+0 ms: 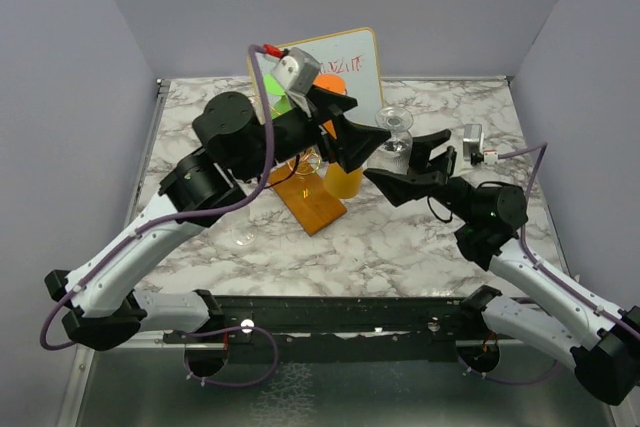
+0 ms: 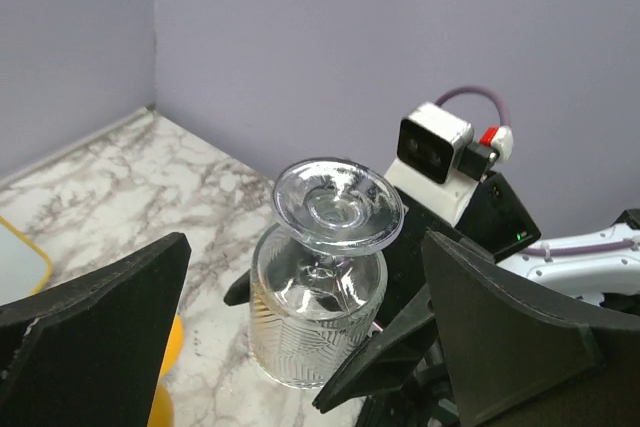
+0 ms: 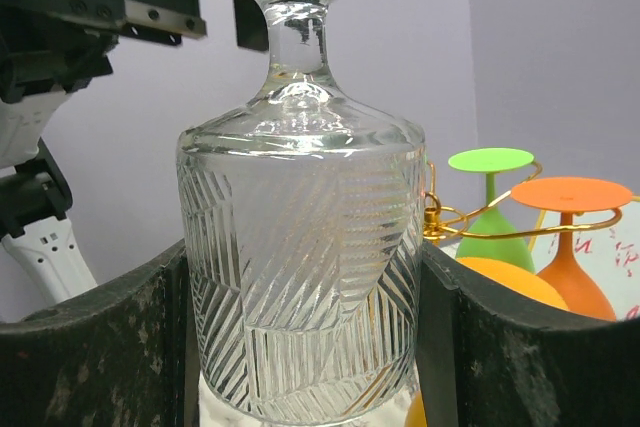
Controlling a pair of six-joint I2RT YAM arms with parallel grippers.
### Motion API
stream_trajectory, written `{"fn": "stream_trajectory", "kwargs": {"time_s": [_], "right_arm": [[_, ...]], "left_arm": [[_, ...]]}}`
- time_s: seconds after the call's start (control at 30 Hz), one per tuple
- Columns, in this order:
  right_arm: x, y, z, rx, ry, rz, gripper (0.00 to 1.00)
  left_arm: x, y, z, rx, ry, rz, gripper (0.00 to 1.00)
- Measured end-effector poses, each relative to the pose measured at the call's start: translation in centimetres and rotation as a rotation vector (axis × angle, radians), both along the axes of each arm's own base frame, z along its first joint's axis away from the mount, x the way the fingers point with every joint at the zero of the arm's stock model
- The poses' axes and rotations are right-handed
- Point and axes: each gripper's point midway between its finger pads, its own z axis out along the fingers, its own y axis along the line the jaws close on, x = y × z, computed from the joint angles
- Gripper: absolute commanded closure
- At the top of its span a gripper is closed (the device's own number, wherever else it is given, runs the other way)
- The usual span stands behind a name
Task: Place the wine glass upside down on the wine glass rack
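Standing by the table, I would say the job is at the carrying step: the clear wine glass (image 1: 394,137) is inverted but not yet hung. It sits just to the right of the wine glass rack (image 1: 312,205), near its gold wire arms without touching them. The right gripper (image 1: 410,159) has its two fingers pressed against opposite sides of the ribbed bowl, pinching it. The left gripper (image 1: 352,137) is spread wide with nothing in it, close to the glass on the rack side. The glass's long axis runs close to vertical, with the round foot on top and the mouth pointing down; the left wrist view shows a slight lean. The rim is clear of the marble table (image 1: 440,237). An orange glass (image 3: 565,247) and a green glass (image 3: 490,207) hang foot-up on the rack. The next move probably needs the stem slid sideways into a free curl, keeping the glass upright, so the foot catches on the wire. The left arm looks to be in the way.
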Motion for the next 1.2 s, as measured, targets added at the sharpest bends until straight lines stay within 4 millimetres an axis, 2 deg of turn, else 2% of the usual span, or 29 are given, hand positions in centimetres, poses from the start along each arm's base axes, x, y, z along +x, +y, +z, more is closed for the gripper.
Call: {"fn": "stream_trajectory", "kwargs": {"time_s": [0.2, 0.27, 0.4, 0.5, 0.7, 0.8, 1.03, 1.2], "right_arm": [[-1.5, 1.9, -1.6, 0.0, 0.035, 0.035, 0.99], [-2.1, 2.8, -2.1, -0.004, 0.043, 0.051, 0.99], [-3.1, 4.7, -3.5, -0.023, 0.06, 0.067, 0.99], [-3.3, 6.0, -5.0, -0.043, 0.078, 0.065, 0.99], [-2.7, 8.3, -8.8, -0.1, 0.124, 0.026, 0.99], [-2.1, 8.6, -9.5, -0.098, 0.128, -0.006, 0.99], [-0.3, 8.1, -9.8, -0.048, 0.137, -0.103, 0.99], [0.4, 7.5, -11.1, -0.048, 0.154, -0.152, 0.99]], "left_arm": [[-1.6, 7.1, 3.9, -0.108, -0.091, 0.165, 0.01], [-1.6, 9.2, 4.7, -0.134, -0.109, 0.237, 0.01], [-0.8, 13.0, 5.1, -0.162, -0.118, 0.396, 0.01], [0.7, 14.8, 3.8, -0.136, -0.095, 0.527, 0.01], [3.2, 16.3, -0.3, -0.022, -0.036, 0.701, 0.01], [3.8, 16.5, -1.6, 0.018, -0.019, 0.74, 0.01], [4.0, 17.2, -2.0, 0.03, -0.01, 0.778, 0.01], [4.0, 17.3, -2.0, 0.03, -0.009, 0.783, 0.01]]}}
